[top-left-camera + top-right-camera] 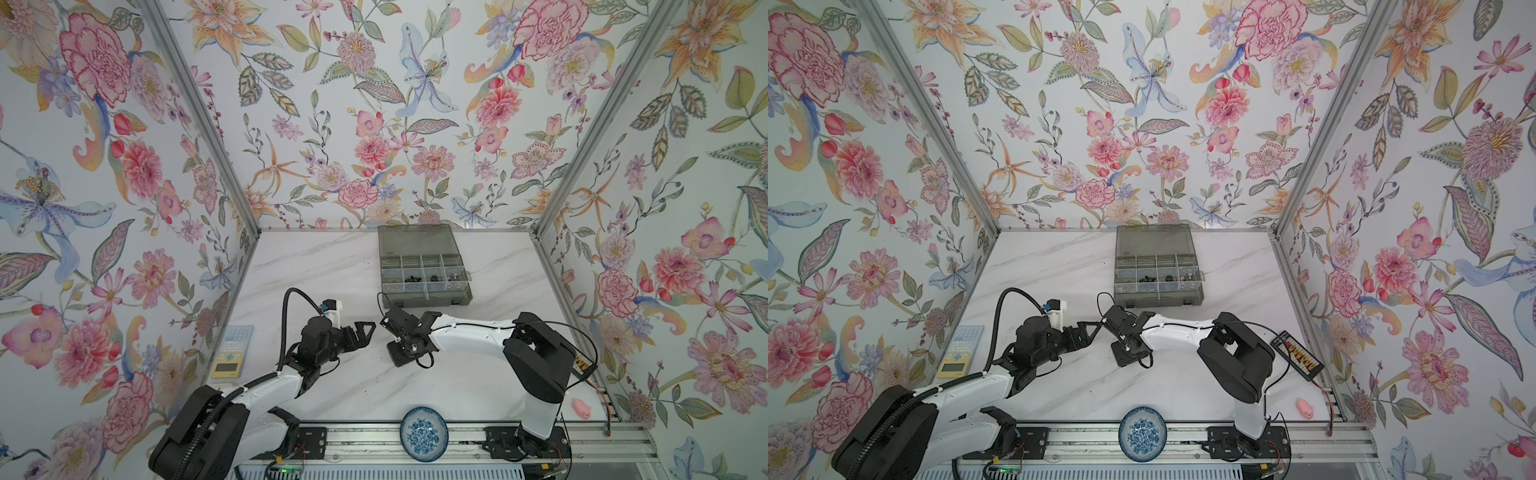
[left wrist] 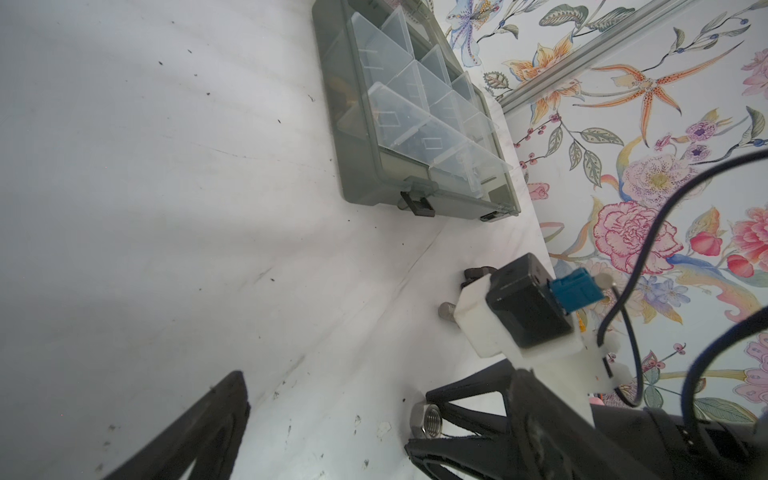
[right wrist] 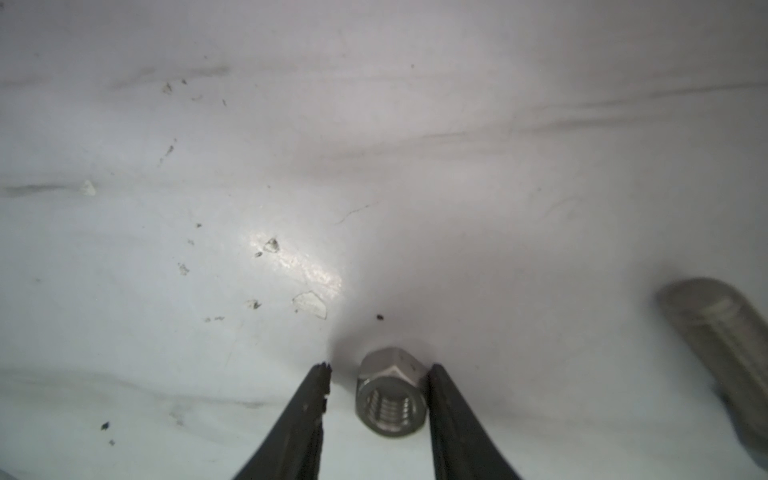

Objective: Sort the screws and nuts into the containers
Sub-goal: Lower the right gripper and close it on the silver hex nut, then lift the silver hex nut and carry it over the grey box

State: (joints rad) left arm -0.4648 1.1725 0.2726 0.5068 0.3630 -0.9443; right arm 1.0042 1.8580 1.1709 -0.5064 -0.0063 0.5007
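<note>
A silver hex nut [image 3: 390,399] lies on the white table between the fingers of my right gripper [image 3: 379,368]. One finger touches its side and a gap shows at the other, so the jaws stand open round it. Beside it lies a silver screw [image 3: 715,345]. My left gripper [image 2: 361,380] is wide open and empty, close to the right one near the table's middle [image 1: 368,334]. The same nut [image 2: 426,420] shows at the right gripper's fingertips. The grey organiser box [image 1: 428,300] with its containers stands open at the back, with black pieces [image 1: 413,279] and silver ones [image 1: 455,276] inside.
A blue-and-white dish [image 1: 424,432] sits on the front rail. A yellow and blue calculator [image 1: 232,351] lies at the left wall and a pink toy [image 1: 582,408] at the front right. A black connector board [image 1: 1296,350] lies along the right wall. Floral walls enclose three sides.
</note>
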